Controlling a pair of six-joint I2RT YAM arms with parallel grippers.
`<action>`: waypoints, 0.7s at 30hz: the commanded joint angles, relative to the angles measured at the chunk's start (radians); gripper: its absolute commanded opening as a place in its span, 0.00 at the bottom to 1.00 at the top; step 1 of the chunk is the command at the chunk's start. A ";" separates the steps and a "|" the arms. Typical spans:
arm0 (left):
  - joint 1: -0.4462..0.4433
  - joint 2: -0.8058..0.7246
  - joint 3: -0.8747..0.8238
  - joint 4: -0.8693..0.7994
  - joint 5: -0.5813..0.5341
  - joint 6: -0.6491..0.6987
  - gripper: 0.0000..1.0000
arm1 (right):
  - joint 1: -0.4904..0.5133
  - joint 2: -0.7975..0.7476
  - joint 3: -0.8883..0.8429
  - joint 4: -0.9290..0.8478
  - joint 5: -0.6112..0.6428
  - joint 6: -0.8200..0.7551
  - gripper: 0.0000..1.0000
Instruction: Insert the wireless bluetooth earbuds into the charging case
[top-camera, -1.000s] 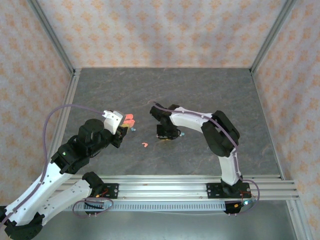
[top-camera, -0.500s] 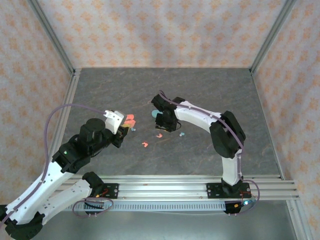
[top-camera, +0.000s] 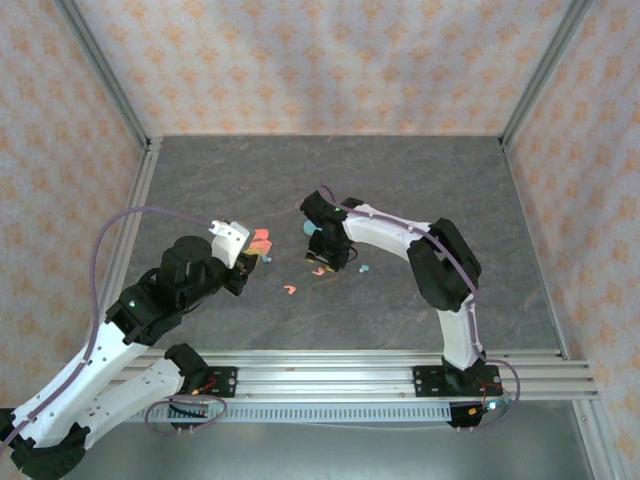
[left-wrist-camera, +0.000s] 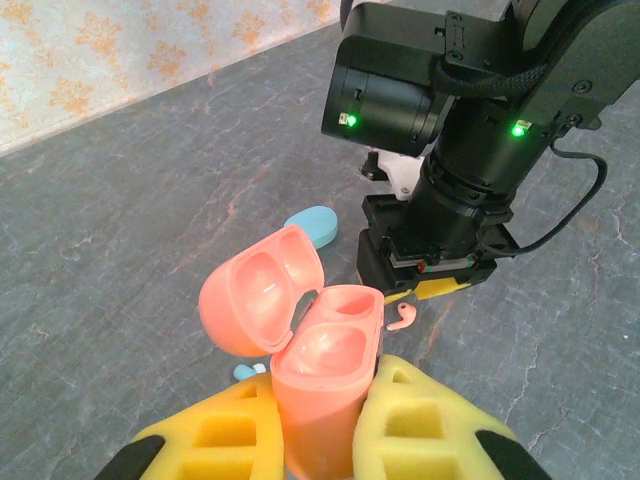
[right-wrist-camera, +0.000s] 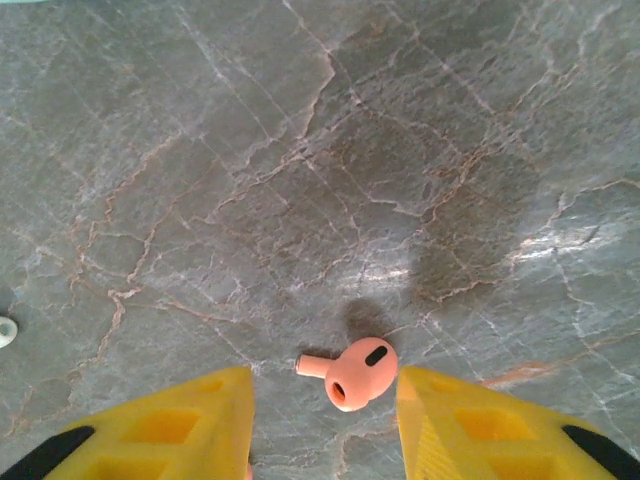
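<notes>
My left gripper (left-wrist-camera: 327, 392) is shut on an open salmon-pink charging case (left-wrist-camera: 322, 355), held upright with its lid (left-wrist-camera: 258, 288) hinged back; in the top view the case (top-camera: 259, 240) is at the left gripper (top-camera: 244, 263). My right gripper (right-wrist-camera: 322, 398) stands open, pointing down over the table, with a pink earbud (right-wrist-camera: 357, 373) lying loose between its yellow fingers, close to the right one. From above, the right gripper (top-camera: 322, 260) hangs just right of the case. A second pink earbud (top-camera: 290, 290) lies nearer the front. One teal earbud (top-camera: 364, 268) lies to the right, another (left-wrist-camera: 245, 372) beside the held case.
A shut teal case (top-camera: 312, 229) lies on the grey stone-pattern table (top-camera: 420, 190) just behind the right gripper, also in the left wrist view (left-wrist-camera: 312, 224). Patterned walls and metal frame posts (top-camera: 105, 75) enclose the table. A rail (top-camera: 330, 375) runs along the near edge.
The right gripper shifted a little left and its jaws spread wider, with the pink earbud now lying on the table between them. The left arm and its case stayed still.
</notes>
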 joint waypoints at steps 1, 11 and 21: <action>0.005 -0.011 -0.009 0.006 0.007 0.028 0.00 | 0.001 0.017 -0.025 0.016 -0.001 0.056 0.41; 0.005 -0.016 -0.004 -0.022 0.012 0.061 0.00 | 0.007 0.029 -0.051 0.031 0.001 0.094 0.39; 0.005 -0.016 0.004 -0.043 0.020 0.084 0.00 | 0.009 0.032 -0.053 0.040 0.006 0.101 0.32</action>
